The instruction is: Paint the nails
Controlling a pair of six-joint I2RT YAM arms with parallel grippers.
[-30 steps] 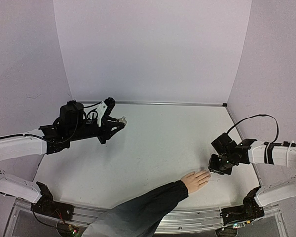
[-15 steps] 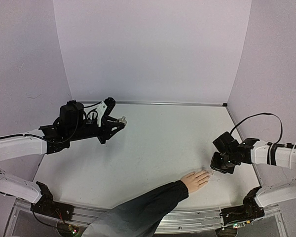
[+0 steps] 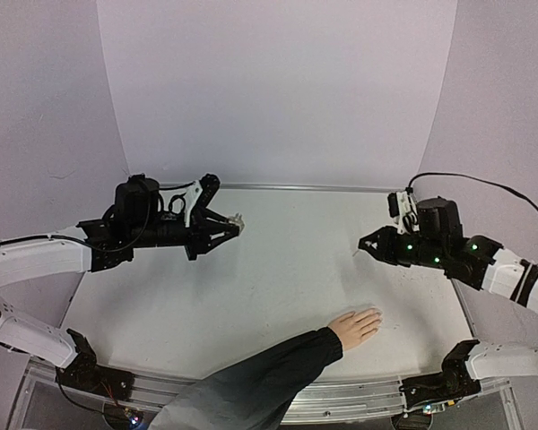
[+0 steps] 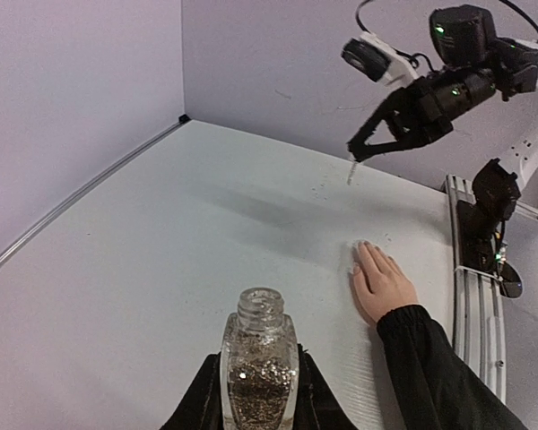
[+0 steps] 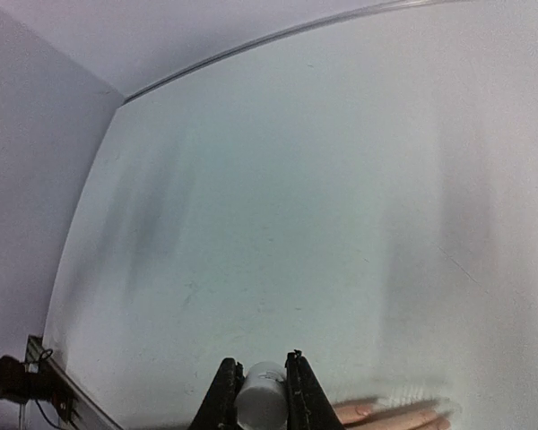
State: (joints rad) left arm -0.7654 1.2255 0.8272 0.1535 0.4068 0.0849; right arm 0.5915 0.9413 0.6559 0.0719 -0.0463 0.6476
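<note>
A pale hand (image 3: 357,324) with a long black sleeve (image 3: 251,381) lies flat on the table near the front; its nails are tiny at the fingertips (image 4: 360,248). My left gripper (image 3: 234,224) is shut on a small clear glass bottle (image 4: 260,349) of glittery polish, open-necked and upright, held above the table's left. My right gripper (image 3: 368,244) is shut on a white brush cap (image 5: 263,401), raised above the table behind the hand, with the thin brush (image 4: 349,173) pointing down. The fingertips also show at the bottom of the right wrist view (image 5: 390,416).
The white table (image 3: 287,269) is walled by pale lilac panels behind and on both sides. A metal rail (image 3: 341,399) runs along the front edge, with the arm bases at its corners. The right arm's cable (image 3: 484,184) loops above it.
My right gripper has lifted off from beside the hand's fingertips and swung up and back, now pointing left. My left gripper with the bottle has shifted slightly right. The hand has not moved.
</note>
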